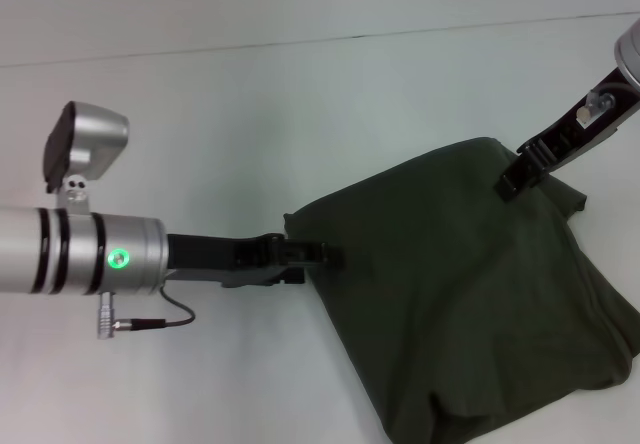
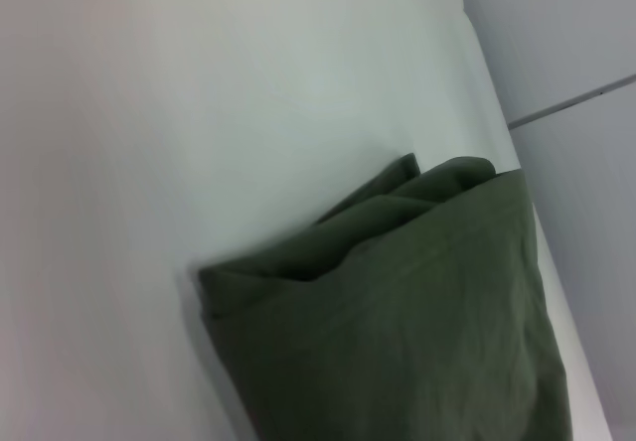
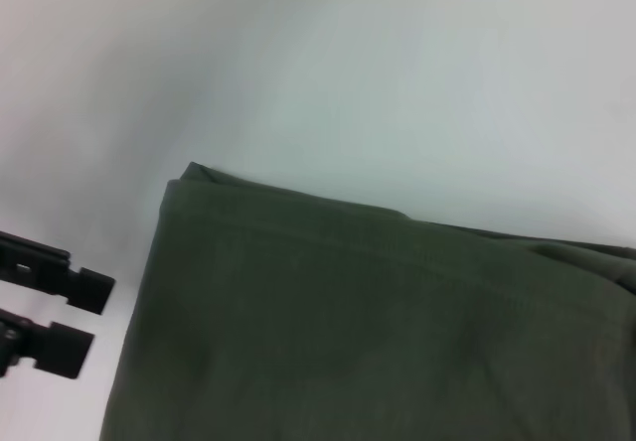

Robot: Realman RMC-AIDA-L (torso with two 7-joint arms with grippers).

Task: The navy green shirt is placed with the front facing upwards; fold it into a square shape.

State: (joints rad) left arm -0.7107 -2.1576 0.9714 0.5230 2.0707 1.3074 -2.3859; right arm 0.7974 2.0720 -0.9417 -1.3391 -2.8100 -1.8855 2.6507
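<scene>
Shirt (image 1: 470, 294) lies folded in soft layers on our table (image 1: 250, 94), limp and light, best pinched at hemmed corners. Our left gripper (image 1: 335, 255), fingers parted, meets its near-left edge; whether our right gripper (image 1: 515, 176) grips, we cannot tell.

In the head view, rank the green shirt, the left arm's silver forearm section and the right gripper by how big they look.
1. Navy green shirt, by far the largest.
2. Left arm's silver forearm section, though it sits near the camera, which enlarges it.
3. Right gripper, smallest, at the shirt's far corner.
</scene>
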